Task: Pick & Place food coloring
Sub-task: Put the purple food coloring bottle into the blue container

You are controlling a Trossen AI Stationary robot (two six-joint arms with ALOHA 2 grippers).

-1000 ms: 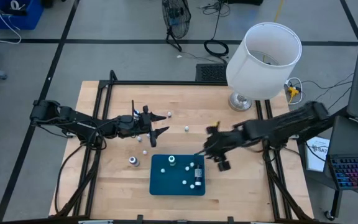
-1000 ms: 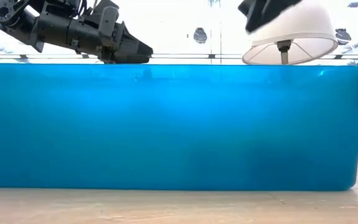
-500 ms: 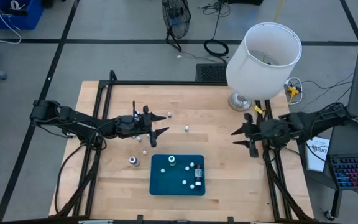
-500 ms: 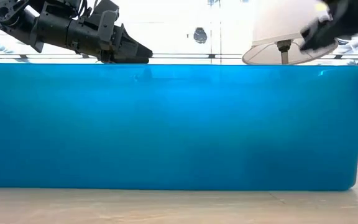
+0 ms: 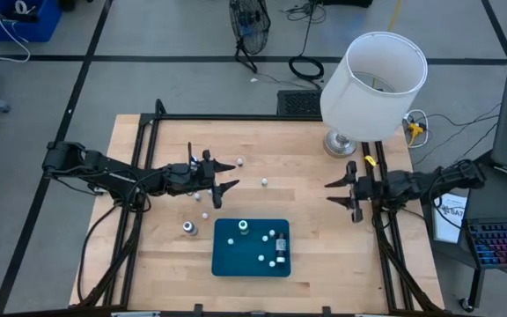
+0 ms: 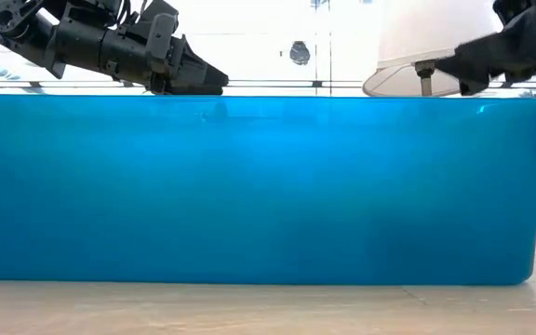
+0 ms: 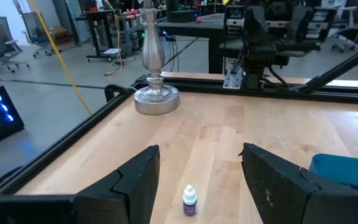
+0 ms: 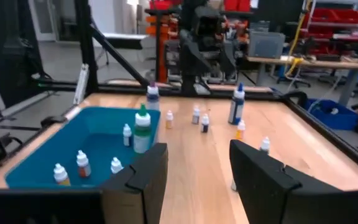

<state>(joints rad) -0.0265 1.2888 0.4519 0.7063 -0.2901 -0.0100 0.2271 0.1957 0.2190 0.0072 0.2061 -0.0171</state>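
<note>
The food coloring, tiny pale-capped plastic bottles [image 5: 279, 247], lies partly inside the flat dark-blue rectangular tray [image 5: 227, 262] and partly scattered on the light wooden tabletop [image 5: 315, 238] beyond the tray's far and left sides. In the tray stand 1 green-bodied bottle [image 8: 142, 128] and several smaller whitish ones [image 8: 82, 163]. A grey-bodied bottle [image 5: 187, 228] stands just left of the tray.

The left tool [image 5: 216, 183] hovers beyond the tray's far-left corner, fingers spread wide and empty, with 1 small bottle [image 7: 190, 201] on the wood between them. The right tool [image 5: 346, 188] hangs well right of the tray, near the white lampshade's metal base [image 5: 340, 143], fingers apart, holding nothing.
</note>
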